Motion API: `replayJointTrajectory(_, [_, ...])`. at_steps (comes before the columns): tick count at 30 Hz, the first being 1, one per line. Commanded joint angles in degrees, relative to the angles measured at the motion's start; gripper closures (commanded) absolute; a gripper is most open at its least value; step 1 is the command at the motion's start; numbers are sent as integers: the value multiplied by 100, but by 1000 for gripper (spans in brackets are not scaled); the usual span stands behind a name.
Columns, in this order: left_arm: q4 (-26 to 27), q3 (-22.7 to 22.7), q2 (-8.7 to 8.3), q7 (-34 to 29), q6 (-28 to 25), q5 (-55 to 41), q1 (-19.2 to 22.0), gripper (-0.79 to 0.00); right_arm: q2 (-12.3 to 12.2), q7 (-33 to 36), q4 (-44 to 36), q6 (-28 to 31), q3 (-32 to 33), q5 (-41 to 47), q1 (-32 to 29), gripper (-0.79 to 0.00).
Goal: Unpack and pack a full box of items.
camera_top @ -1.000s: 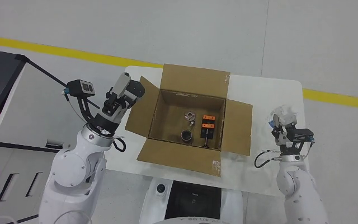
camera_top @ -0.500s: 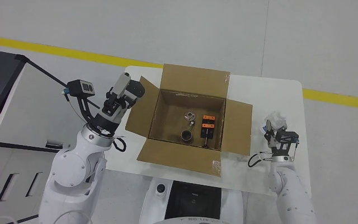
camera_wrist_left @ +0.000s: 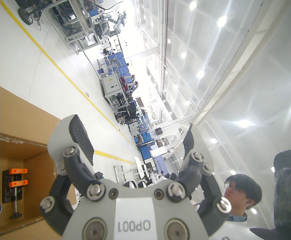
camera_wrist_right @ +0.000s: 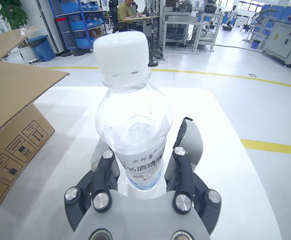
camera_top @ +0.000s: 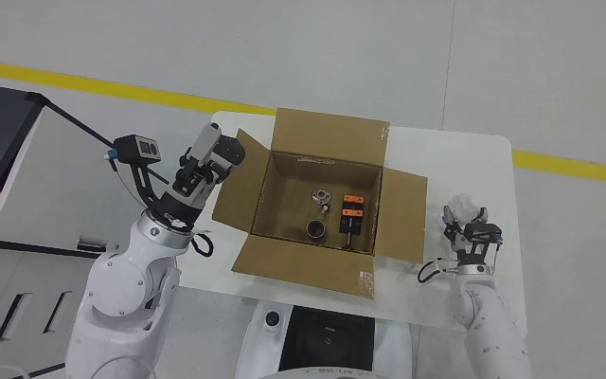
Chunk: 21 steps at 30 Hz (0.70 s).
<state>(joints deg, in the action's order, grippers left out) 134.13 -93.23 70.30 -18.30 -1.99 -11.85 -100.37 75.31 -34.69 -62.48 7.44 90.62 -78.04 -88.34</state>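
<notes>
The place is a large robotics workshop hall. Beyond the white tabletop (camera_wrist_right: 204, 109), a pale floor marked with yellow lines (camera_wrist_right: 216, 73) is seen, and blue bin racks (camera_wrist_right: 77, 25) and wired workbenches (camera_wrist_right: 186, 27) are set behind it. High above the tabletop, rows of ceiling lamps (camera_wrist_left: 221, 21) are hung.

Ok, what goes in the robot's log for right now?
left gripper open, beside box | right gripper around bottle, right of box | clamp in box
</notes>
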Motion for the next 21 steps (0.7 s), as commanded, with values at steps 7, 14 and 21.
replayJointTrajectory(7, [0,0,0,0,0,0,0,-785,-44,77,-855,204,153,111,-279,-785])
replayJointTrajectory(14, [0,0,0,0,0,0,0,-785,-113,493,-2897,480,627,416,-1145,-785])
replayJointTrajectory(21, [0,0,0,0,0,0,0,-785,-180,985,-4825,948,1137,575,-1719,-785])
